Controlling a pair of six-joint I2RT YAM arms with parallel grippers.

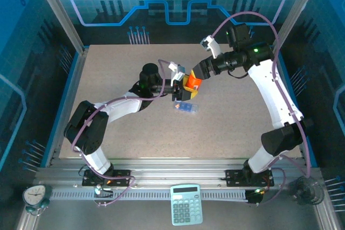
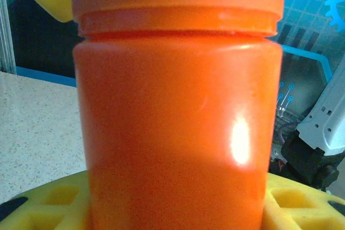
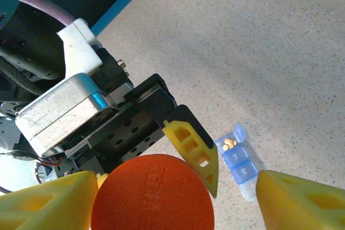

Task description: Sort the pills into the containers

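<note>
Left wrist view puts the orange pill bottle (image 2: 178, 133) right against the lens, upright and gripped low on its body by the left gripper (image 2: 175, 211), whose yellow fingers (image 2: 54, 216) press in from either side. Seen from above, the right gripper (image 3: 170, 206) straddles the bottle's cap (image 3: 153, 189) with its jaws apart. One finger sits close against the cap and the other is clear of it, so nothing is clamped. Farther off, on the speckled table (image 3: 242, 52), lies the blue pill box (image 3: 239, 160). One end compartment is open with a few orange pills (image 3: 229, 144) inside, and the neighbouring lids are shut. Sorting looks begun: the cap appears seated, and most compartments await pills.
</note>
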